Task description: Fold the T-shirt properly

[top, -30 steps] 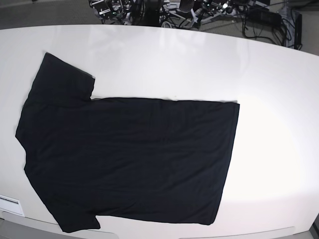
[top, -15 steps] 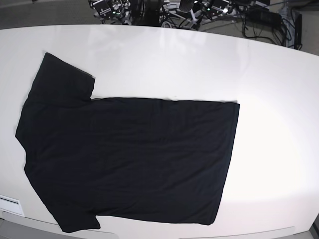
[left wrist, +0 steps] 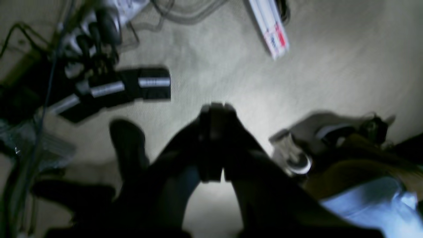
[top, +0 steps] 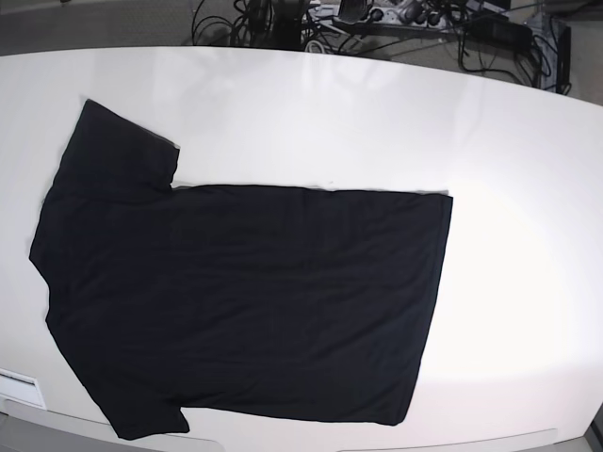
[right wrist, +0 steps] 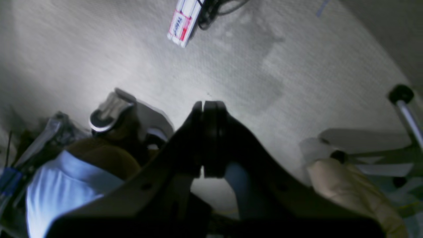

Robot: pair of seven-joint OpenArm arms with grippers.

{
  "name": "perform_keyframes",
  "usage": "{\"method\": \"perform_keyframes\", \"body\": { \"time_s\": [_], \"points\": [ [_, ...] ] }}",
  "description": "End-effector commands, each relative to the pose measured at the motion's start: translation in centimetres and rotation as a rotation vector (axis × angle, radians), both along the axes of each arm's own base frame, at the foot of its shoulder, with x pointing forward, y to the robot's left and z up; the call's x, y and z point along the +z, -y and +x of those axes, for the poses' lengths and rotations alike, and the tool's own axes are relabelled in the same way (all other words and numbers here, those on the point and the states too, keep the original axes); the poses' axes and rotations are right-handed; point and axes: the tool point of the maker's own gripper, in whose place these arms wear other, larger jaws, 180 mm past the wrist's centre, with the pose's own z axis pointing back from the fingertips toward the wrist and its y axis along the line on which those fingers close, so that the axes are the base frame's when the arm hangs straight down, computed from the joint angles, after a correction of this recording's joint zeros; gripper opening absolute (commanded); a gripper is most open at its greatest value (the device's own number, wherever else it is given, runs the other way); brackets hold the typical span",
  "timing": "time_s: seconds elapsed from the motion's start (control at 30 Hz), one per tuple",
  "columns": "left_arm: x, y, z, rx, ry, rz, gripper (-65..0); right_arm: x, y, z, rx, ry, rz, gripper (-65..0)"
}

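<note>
Zero folds: none made that I can see, the whole job is left.
T-shirt [top: 240, 301]: lies flat and spread on the worktop [top: 396, 122], plain black side up, no print showing. Collar end toward the base view's left, hem toward its right. One sleeve points at the far edge, the other reaches the near edge, lower left.
Creases: only light ripples across the body, cloth looks smooth enough to start from.
Left gripper [left wrist: 216, 114]: not over the worktop, its wrist view looks at the floor; jaws clenched tip to tip, nothing between them.
Right gripper [right wrist: 209, 109]: same, aimed at the floor, jaws pressed together and empty.
Base view: neither arm shows in it, so I judge both are parked well away from the cloth.
Left to do, my guess: bring both arms in, take the sleeves inward, then fold the body over. Nothing of that is begun.
Worktop: white, glossy, wide, rounded far edge, bright glare on the right side. A small white label [top: 19, 386] sits at the near left corner, just beside the lower sleeve.
Floor [right wrist: 281, 66]: pale carpet, slightly stained.
Room: cables [top: 490, 33] and dark gear beyond the far edge. A white strip with a red mark [left wrist: 269, 28] lies on the carpet. Wrist views are blurred, other clutter I cannot name.
</note>
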Motion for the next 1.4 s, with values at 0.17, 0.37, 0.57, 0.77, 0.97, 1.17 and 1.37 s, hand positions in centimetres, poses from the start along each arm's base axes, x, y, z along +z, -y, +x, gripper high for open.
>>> {"method": "perform_keyframes", "body": {
  "time_s": [0.17,0.37,0.57,0.77,0.97,1.17,1.37],
  "points": [
    [7.1,-2.6,-0.2,-0.194,0.149,0.014,-65.0,6.4,0.6,-1.0,0.029,0.132,0.036,-65.0],
    [14.5,-2.7,2.3,-0.372,0.314,0.01,-65.0,13.5,0.9,0.7,0.034,0.268,0.018,-65.0],
    [20.5,-2.0,8.0,-0.416,0.487,0.023,-65.0,19.4,2.0,5.2,0.089,0.469,-0.067,-65.0],
    [25.6,-1.9,14.4,-0.394,0.698,0.057,-65.0,24.7,3.6,12.2,0.075,0.719,-0.156,-65.0],
    [28.4,-2.2,17.9,-0.392,0.82,0.09,-65.0,26.5,4.7,14.3,0.071,0.803,-0.234,-65.0],
    [29.5,-2.2,20.0,-0.394,0.895,0.098,-65.0,27.1,5.2,15.2,0.111,0.86,-0.272,-65.0],
    [30.9,-1.3,23.7,-0.45,1.019,0.064,-65.0,27.6,4.5,20.2,0.12,1.017,-0.244,-65.0]
  ]
}}
